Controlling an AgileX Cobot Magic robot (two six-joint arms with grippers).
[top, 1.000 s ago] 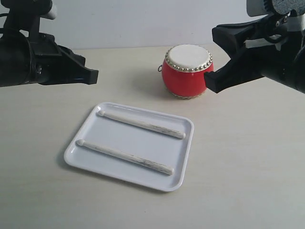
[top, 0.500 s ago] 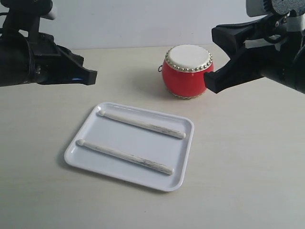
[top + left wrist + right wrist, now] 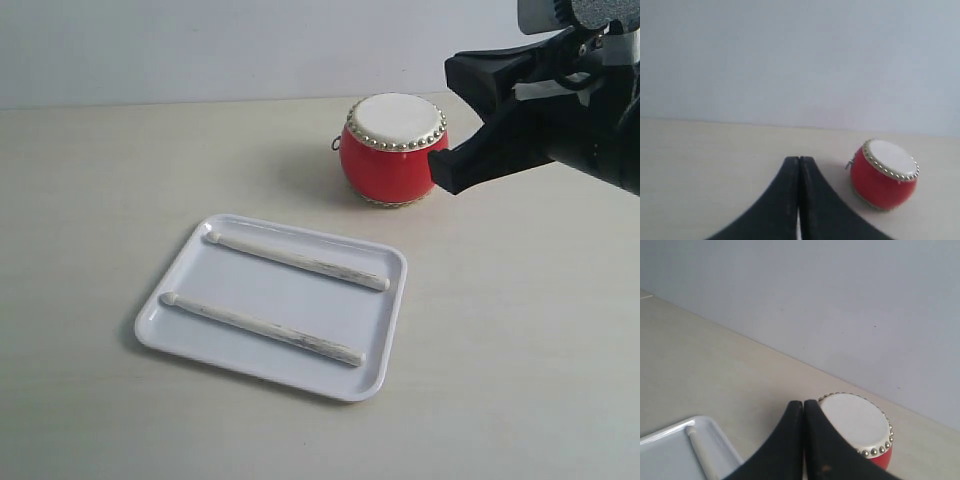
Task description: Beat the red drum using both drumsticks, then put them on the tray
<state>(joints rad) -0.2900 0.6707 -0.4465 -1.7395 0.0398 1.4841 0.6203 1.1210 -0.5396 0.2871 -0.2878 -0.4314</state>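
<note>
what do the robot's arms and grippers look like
Both the left gripper and the right gripper have smooth matte black fingers, broad at the base and tapering to narrow tips. The right arm is black and blocky, with a pale grey housing at its top. No markings show. The left arm is out of the exterior view.

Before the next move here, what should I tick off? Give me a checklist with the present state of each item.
1. Far drumstick and near drumstick lie inside the tray, not touching: ok.
2. Red drum upright, skin bare: ok.
3. Left pincer shut, holding nothing: ok.
4. Right pincer shut, holding nothing: ok.
5. Left pincer's clearance from the tray: ok; it is well above the tray.
6. Drum already beaten: cannot tell.
</note>
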